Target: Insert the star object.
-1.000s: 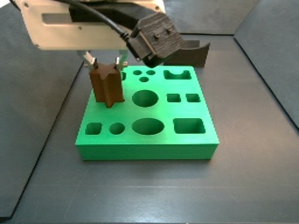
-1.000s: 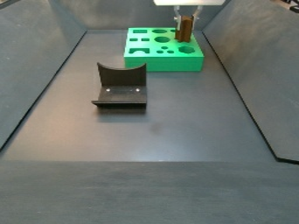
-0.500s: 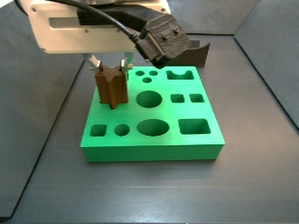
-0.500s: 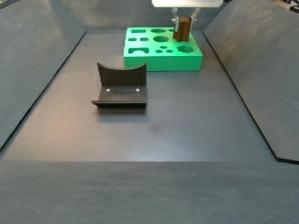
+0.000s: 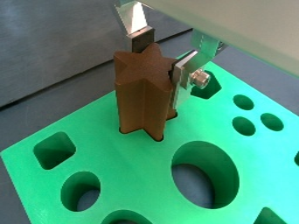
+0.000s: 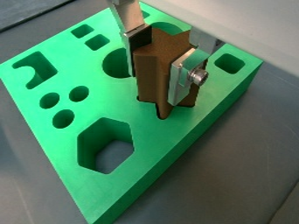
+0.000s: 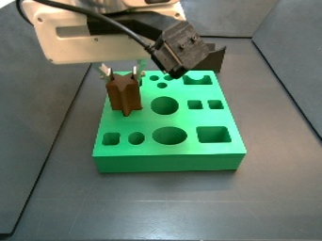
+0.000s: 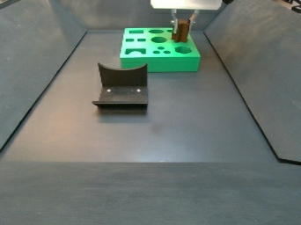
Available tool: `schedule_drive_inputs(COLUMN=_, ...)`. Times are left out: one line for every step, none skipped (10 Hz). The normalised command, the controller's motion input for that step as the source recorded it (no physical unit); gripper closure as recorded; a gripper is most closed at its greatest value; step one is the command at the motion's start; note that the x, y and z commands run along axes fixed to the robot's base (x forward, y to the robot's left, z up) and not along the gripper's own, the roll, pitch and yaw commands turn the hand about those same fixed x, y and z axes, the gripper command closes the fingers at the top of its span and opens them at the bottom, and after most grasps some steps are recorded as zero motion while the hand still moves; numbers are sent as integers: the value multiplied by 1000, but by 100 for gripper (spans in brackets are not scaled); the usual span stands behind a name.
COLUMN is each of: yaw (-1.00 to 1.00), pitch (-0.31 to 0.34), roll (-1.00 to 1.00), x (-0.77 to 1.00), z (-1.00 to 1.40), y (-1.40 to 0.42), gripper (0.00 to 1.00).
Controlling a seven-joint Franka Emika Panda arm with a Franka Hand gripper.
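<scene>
The star object (image 5: 142,101) is a brown ridged peg. It stands upright with its lower end in a hole near one edge of the green block (image 5: 82,144). My gripper (image 5: 163,56) is shut on the peg's upper part, with one silver finger (image 5: 186,70) on each side. The same grip shows in the other wrist view: gripper (image 6: 160,58), peg (image 6: 156,79), block (image 6: 140,166). In the side views the gripper (image 7: 122,72) (image 8: 182,21) hangs over the block (image 7: 189,158) (image 8: 159,60) and holds the peg (image 7: 122,96) (image 8: 182,32).
The green block has several other open holes: round, square, hexagonal and arched. The dark fixture (image 8: 120,86) stands on the floor away from the block and shows behind it in a side view (image 7: 212,56). Grey walls enclose the floor.
The peg has sunk a little lower into the block. The green block has shifted slightly sideways with the gripper. The grip has not changed.
</scene>
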Motion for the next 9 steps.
schedule_drive_inputs(yaw=0, pitch=-269, roll=-14, x=-123, z=-294, y=0, gripper=100)
schedule_drive_inputs(yaw=0, pitch=-199, roll=43, x=-131, z=-891, y=0, gripper=100)
schedule_drive_inputs(yaw=0, pitch=-74, roll=46, x=-251, z=-1000, y=0, gripper=100)
schedule_drive_inputs(yaw=0, pitch=-19, roll=40, x=-143, z=-1000, y=-94, gripper=100)
schedule_drive_inputs(yaw=0, pitch=-96, roll=61, x=-3, z=-1000, y=-69, gripper=100)
schedule_drive_inputs(yaw=0, pitch=-113, roll=84, x=0, z=-1000, y=-37, gripper=100)
schedule_drive_inputs(yaw=0, pitch=-53, roll=121, x=0, z=-1000, y=-71, gripper=100)
schedule_drive_inputs(yaw=0, pitch=-31, roll=111, x=0, z=-1000, y=-166, gripper=100)
schedule_drive_inputs(yaw=29, pitch=-307, roll=146, x=0, z=-494, y=-163, gripper=100)
